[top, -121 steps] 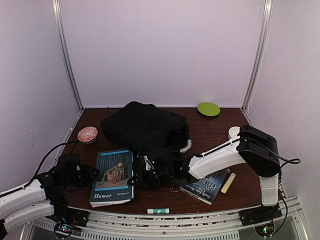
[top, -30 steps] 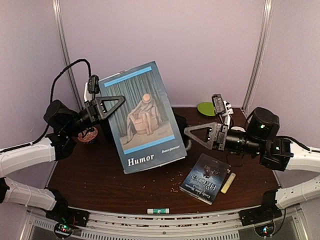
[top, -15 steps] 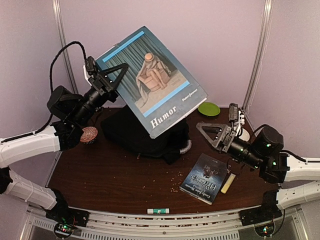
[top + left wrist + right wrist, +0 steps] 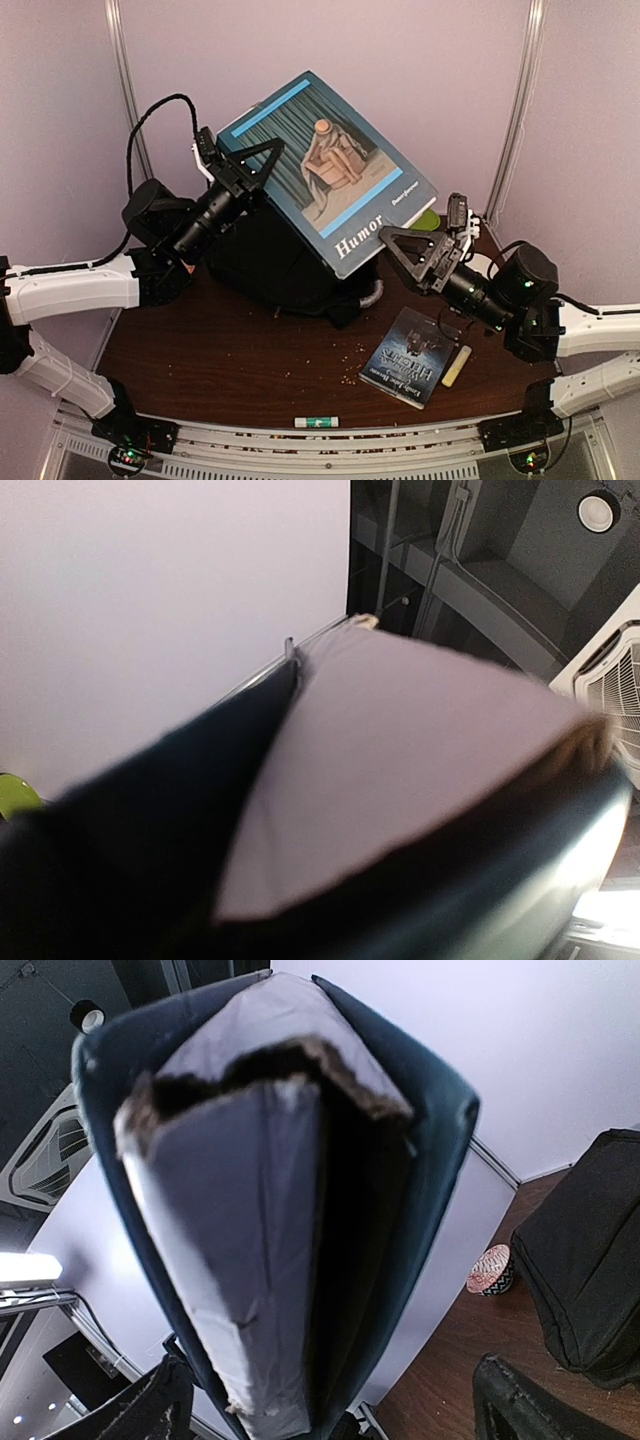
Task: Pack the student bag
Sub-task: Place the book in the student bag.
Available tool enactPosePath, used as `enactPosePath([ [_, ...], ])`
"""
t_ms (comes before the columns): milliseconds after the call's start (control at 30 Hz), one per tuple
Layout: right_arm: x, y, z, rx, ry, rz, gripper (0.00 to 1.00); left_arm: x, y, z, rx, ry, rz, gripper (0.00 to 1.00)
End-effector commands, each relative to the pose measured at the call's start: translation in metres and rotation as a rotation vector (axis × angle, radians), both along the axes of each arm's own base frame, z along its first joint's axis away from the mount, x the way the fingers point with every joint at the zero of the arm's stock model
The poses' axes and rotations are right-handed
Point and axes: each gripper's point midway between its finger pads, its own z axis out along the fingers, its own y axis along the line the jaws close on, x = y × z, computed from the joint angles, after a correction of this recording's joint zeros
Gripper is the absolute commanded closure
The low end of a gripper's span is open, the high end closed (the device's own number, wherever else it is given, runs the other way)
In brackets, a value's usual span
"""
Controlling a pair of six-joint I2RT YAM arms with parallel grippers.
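A large blue "Humor" book (image 4: pixel 325 165) hangs tilted in the air above the student bag (image 4: pixel 265 262), a black soft backpack at the back of the table. My left gripper (image 4: pixel 268 155) is shut on the book's upper left edge. In the left wrist view the book (image 4: pixel 400 770) fills the frame as a blur and hides the fingers. My right gripper (image 4: pixel 395 245) is open at the book's lower right corner. In the right wrist view the book's page edge (image 4: pixel 250 1220) stands between the spread fingers (image 4: pixel 515 1405), which do not touch it. The bag (image 4: pixel 590 1250) lies beyond.
A second dark book (image 4: pixel 412 355) lies at the front right beside a pale yellow stick (image 4: pixel 456 365). A glue stick (image 4: pixel 316 422) rests at the near edge. A green plate (image 4: pixel 432 220) peeks out behind the right gripper. A red patterned bowl (image 4: pixel 492 1270) sits left of the bag.
The left arm has carried the book to the right and a little lower, over the bag. The right gripper is still open and now sits at the book's lower corner.
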Motion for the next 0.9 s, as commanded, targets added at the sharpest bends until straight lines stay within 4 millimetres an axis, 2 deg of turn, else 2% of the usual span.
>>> enactPosePath([
  [0,-0.002,0.003,0.024,0.100,-0.016,0.025,0.05,-0.010,0.019,0.034,-0.129,-0.055,0.023,0.82],
  [200,-0.006,0.014,0.040,0.185,-0.026,0.094,0.19,-0.009,0.012,0.023,-0.148,-0.011,0.016,0.83],
  [400,-0.006,0.014,0.048,0.193,-0.046,0.104,0.32,-0.011,0.009,0.019,-0.145,0.005,-0.001,0.83],
  [633,-0.004,0.024,0.050,0.144,-0.049,0.148,0.42,-0.012,0.004,0.013,-0.137,0.019,-0.011,0.79],
  [867,0.001,0.021,0.047,0.135,-0.033,0.133,0.58,-0.011,-0.005,0.006,-0.108,0.025,-0.033,0.73],
])
